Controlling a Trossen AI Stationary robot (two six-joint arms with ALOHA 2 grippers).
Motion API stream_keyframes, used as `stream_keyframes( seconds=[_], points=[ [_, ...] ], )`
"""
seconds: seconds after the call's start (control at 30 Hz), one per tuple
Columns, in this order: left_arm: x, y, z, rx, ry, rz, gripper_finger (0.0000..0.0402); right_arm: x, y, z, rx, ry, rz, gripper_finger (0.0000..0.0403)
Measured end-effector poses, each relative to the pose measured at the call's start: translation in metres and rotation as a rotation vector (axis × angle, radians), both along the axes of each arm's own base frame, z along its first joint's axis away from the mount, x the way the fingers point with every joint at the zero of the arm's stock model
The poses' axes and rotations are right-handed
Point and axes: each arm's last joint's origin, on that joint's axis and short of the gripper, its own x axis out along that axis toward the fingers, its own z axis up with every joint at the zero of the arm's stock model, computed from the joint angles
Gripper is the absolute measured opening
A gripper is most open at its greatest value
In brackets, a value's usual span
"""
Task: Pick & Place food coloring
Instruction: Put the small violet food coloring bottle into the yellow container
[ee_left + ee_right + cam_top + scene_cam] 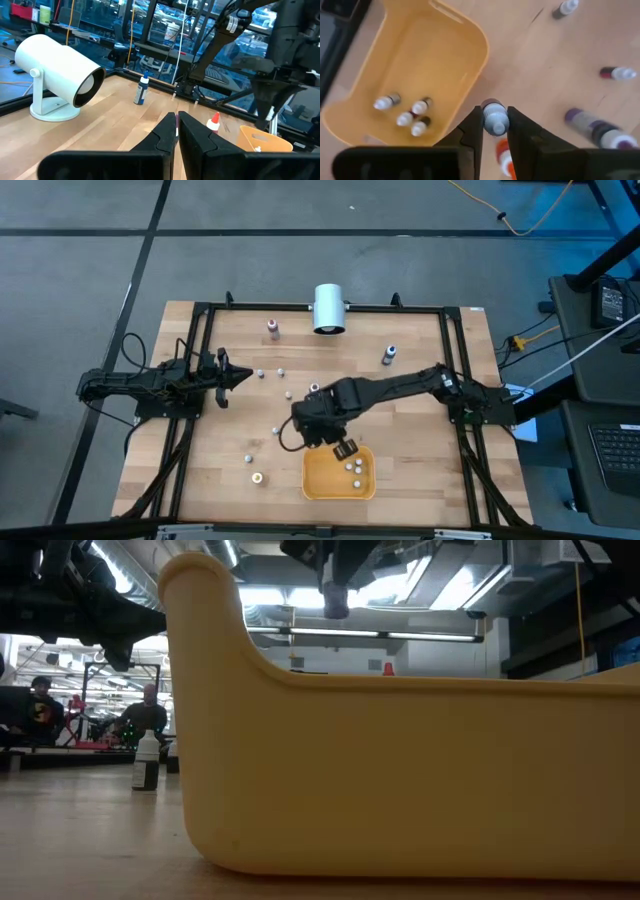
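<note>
We see one small food coloring bottle (494, 118) pinched between the fingers of the right gripper (494, 131), its pale cap towards the wrist camera. The right gripper (343, 448) hangs above the table just at the far edge of the orange tray (312, 478), over the tray's rim rather than deep inside it; in the low view its dark tip (335, 595) shows above the tray wall (400, 780), clear of it.

Just past those fingers, four more bottles (405, 112) stand upright on the tray floor, close together. On the bare wood (530, 65) on the gripper's other side stand further bottles: one with a red cap (504, 156) directly beneath the fingers, a larger purple-labelled one (592, 127) beside them, a dark one with a white tip (617, 73) farther off, and another (566, 8) farther still.

More small bottles are scattered across the table (225, 450) between the two arms. A blue-capped bottle (142, 88) stands upright beyond the left gripper's tips, and a red-tipped one (214, 121) stands nearer them.

The left gripper (176, 131) waits well away from the tray at the table's left side, its fingers pressed together on nothing. The white cylinder (328, 308) rests at the far edge.
</note>
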Motion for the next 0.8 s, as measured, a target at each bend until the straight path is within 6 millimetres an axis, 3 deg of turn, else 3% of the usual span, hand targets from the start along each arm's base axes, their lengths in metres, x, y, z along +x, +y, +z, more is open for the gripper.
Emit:
stream_keyframes(
  seconds=[0.8],
  points=[
    [0.000,0.000,0.000,0.000,0.000,0.000,0.0017,-0.036,0.097,-0.004,0.020,0.017,-0.303,0.0075]
  ],
)
